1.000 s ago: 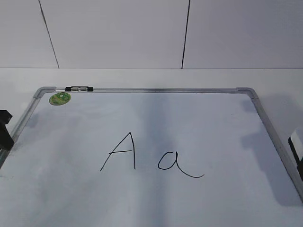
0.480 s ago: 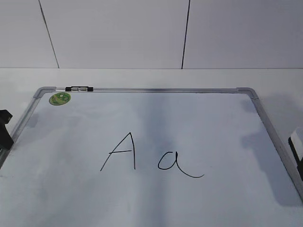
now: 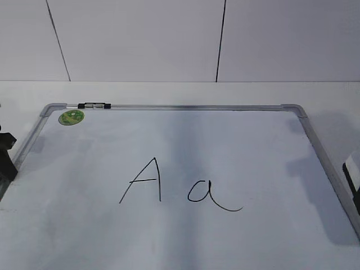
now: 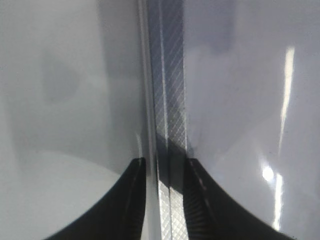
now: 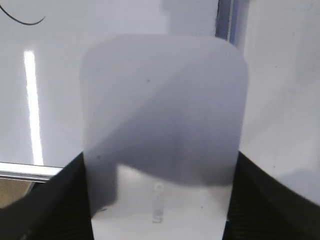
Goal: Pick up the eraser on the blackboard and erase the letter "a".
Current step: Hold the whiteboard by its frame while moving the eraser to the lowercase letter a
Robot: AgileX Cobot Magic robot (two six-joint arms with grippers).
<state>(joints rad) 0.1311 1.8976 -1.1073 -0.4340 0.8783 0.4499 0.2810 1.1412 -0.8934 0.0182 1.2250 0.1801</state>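
Observation:
The blackboard point(image 3: 185, 107) is a white dry-erase board with a grey frame, lying flat. The letter "a" point(image 3: 205, 194) is in black marker right of centre; its tail shows in the right wrist view point(image 5: 22, 20). My right gripper point(image 5: 160, 160) is shut on the eraser point(image 5: 165, 125), a white rounded block, held above the board's right frame. In the exterior view only a bit of the eraser point(image 3: 351, 165) shows at the right edge. My left gripper point(image 4: 165, 162) sits astride the board's left frame, its fingers against both sides; it also shows in the exterior view point(image 3: 5, 157).
A capital "A" point(image 3: 146, 183) is drawn left of the "a". A round green sticker point(image 3: 71, 117) and a black-silver clip point(image 3: 94, 105) sit at the board's far left corner. A white panelled wall stands behind the table.
The left gripper has shifted slightly downward at the board's left edge. The right gripper, the eraser and the letters have not visibly moved.

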